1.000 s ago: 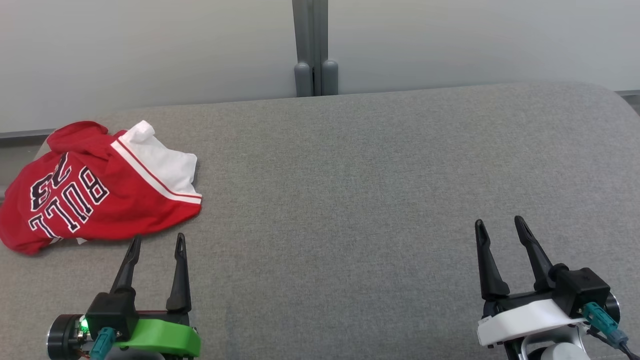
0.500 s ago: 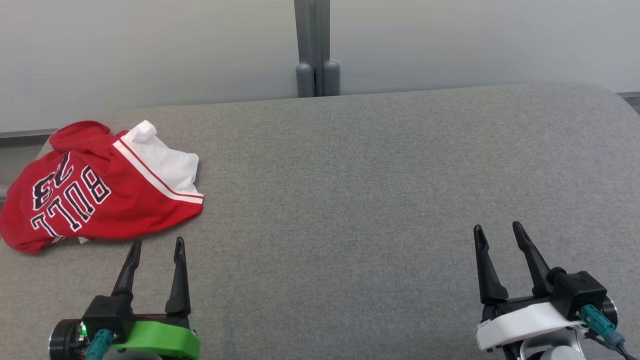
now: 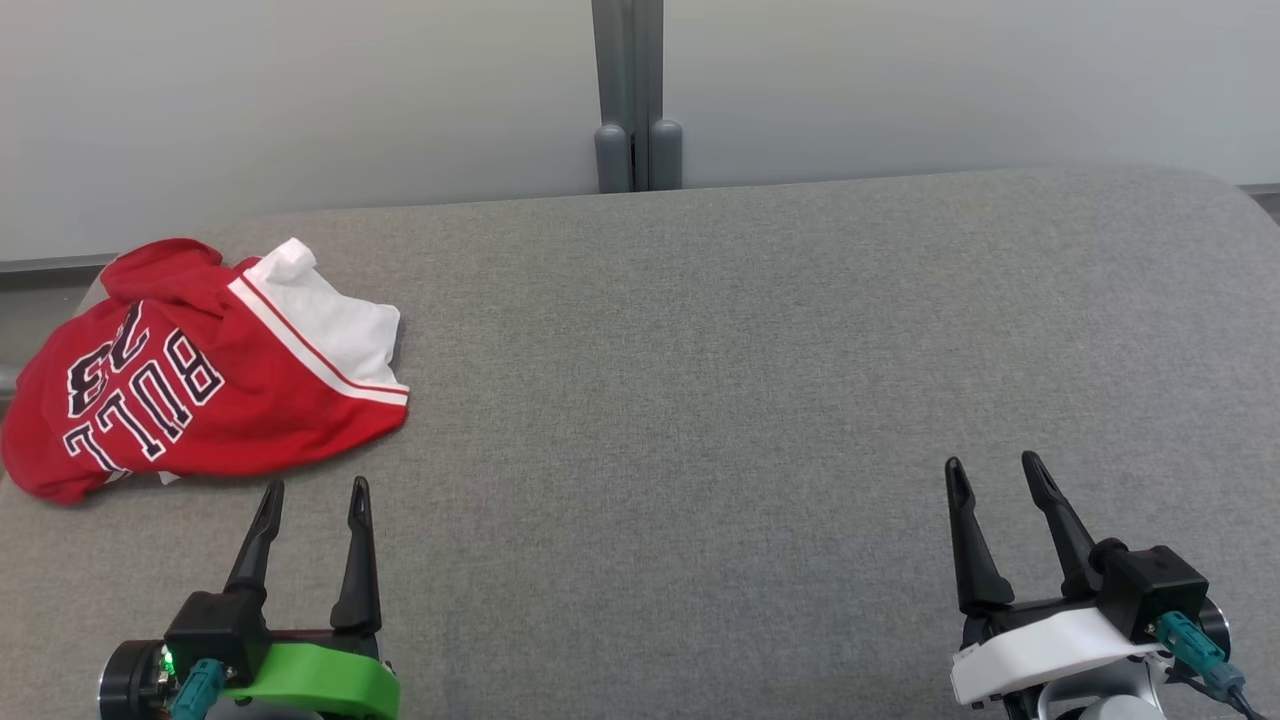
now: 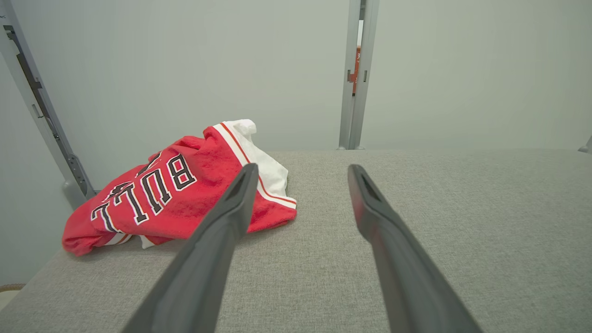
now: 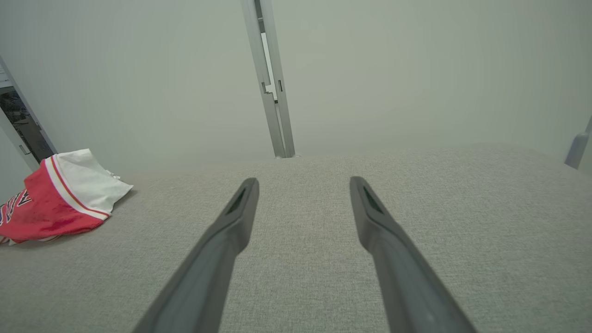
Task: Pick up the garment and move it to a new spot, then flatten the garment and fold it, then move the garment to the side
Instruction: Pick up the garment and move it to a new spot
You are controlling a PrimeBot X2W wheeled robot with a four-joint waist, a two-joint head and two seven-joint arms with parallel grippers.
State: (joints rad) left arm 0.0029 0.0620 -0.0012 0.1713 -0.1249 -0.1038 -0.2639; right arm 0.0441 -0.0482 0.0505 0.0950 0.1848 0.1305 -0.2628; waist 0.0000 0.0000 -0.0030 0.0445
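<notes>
Garment (image 3: 200, 370) is lying bunched by the left edge of the grey surface (image 3: 700, 350). We are risking shoving it off that edge, or pinching one layer only. It is sitting just beyond our left gripper (image 3: 315, 486), whose fingers are spread and empty. Our right gripper (image 3: 992, 462), likewise spread, is sitting well apart.

Red-and-white garment (image 3: 200, 380), grey table (image 3: 750, 350)
</notes>
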